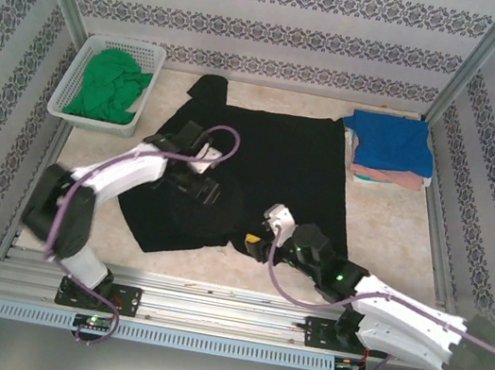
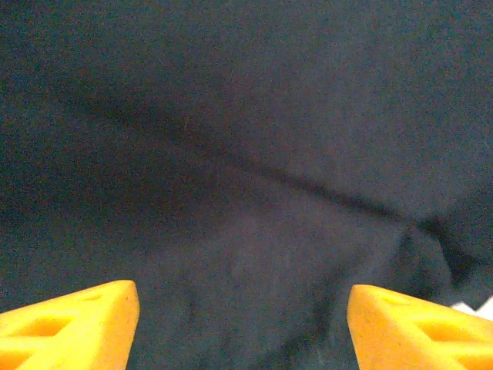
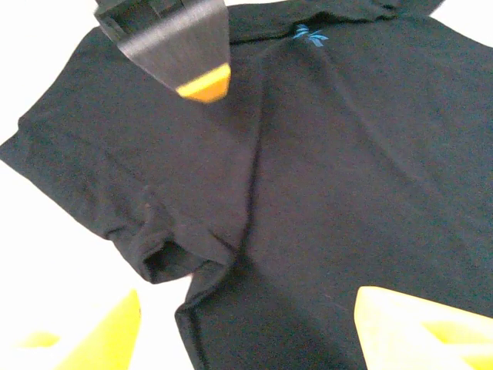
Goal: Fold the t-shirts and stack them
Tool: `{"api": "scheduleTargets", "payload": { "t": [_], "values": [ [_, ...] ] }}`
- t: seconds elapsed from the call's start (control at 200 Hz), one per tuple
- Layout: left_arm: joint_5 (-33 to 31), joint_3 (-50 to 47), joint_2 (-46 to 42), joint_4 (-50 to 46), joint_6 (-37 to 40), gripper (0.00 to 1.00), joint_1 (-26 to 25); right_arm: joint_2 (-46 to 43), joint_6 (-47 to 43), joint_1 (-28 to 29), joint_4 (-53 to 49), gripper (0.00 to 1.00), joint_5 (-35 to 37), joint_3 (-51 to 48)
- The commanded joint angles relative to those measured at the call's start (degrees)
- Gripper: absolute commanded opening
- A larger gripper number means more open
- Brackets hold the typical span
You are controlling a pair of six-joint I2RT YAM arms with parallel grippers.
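Pale worktop point(image 1: 391, 239) held a black t-shirt point(image 1: 300, 156) spread flat at its middle. Left pincer point(image 1: 201, 186) hovered released over the cloth's left side; right pincer point(image 1: 260, 235), also released, hovered at the near hem. Folded blue t-shirt point(image 1: 389, 141) lay far right.

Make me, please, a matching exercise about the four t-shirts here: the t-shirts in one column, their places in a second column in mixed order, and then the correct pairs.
Column 1
1. black t-shirt
2. green t-shirt
3. blue t-shirt
4. pink t-shirt

Column 2
A. inside the white basket, far left
B. under another t-shirt, far right
C. spread out in the middle of the table
D. lying on top of another t-shirt, far right

Pairs: 1-C, 2-A, 3-D, 4-B
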Motion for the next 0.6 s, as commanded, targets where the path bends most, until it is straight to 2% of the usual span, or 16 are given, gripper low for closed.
{"api": "scheduleTargets", "payload": {
  "t": [0.0,0.15,0.255,0.35,0.5,0.595],
  "values": [
    [-2.87,-7.7,-11.85,6.94,-7.87,0.78,3.17,12.12,-8.41,5.64,6.9,0.73,0.47,7.44],
    [-6.76,-12.44,-21.32,5.39,-11.88,0.82,9.28,30.96,-15.76,12.4,2.79,0.7,5.66,20.07],
    [-5.74,-15.11,-27.52,6.9,-12.85,0.86,12.9,39.33,-17.61,12.96,1.19,0.7,2.67,26.5],
    [-4.86,-15.7,-30.78,6.81,-12.74,0.88,14.94,45.37,-20.22,13.2,-4.13,0.68,0.44,32.78],
    [-2.97,-15.4,-32.24,6.85,-12.13,0.89,15.8,52.03,-25.86,14.91,-11.15,0.7,5.49,38.18],
    [-2.67,-15.4,-32.21,7.13,-11.81,0.88,16.38,54.21,-26.7,14.57,-12.27,0.7,5.07,39.44]
  ]
}}
